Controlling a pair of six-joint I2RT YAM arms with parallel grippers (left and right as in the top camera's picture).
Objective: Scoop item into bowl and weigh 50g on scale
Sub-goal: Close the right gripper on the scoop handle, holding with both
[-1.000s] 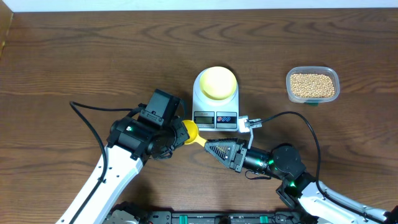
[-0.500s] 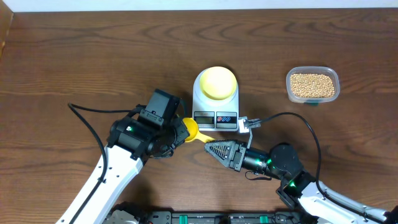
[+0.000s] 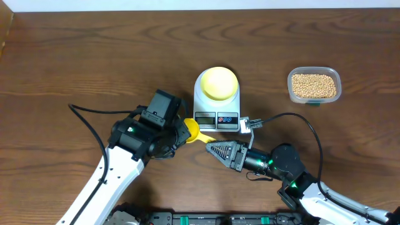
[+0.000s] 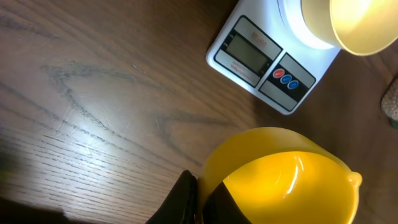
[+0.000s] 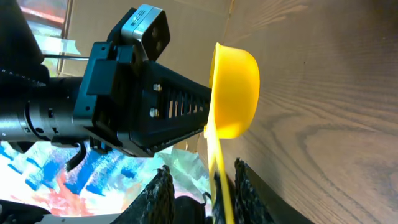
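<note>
while the left gripper [image 3: 180, 132] pinches the rim of the yellow scoop [image 3: 190, 132] with its jaws pressed together, the right gripper [image 3: 212, 149] sits at the scoop's other end, its 2 fingers [image 5: 163, 190] spread to either side of the thin handle. in the right wrist view the handle runs up between them with a sliver of gap on at least 1 side, so the right claw looks open around it rather than clamped.

this reads as a handover of the scoop from the left arm to the right, just in front of the scale [image 3: 215, 117]. the scoop is empty. the bowl [image 3: 217, 83] stands on the scale's platform and looks empty too in the overhead view. the beans [image 3: 314, 86] all lie in the clear tub [image 3: 337, 75], well apart to the right of the scale, so no scooping is done yet. the display is too small to read.

the next move, i judge, calls for the right jaws to close firmly on the handle before the left lets go. if the left releases too early, the scoop could drop or twist. after that the right arm is the 1 nearer the tub.
</note>
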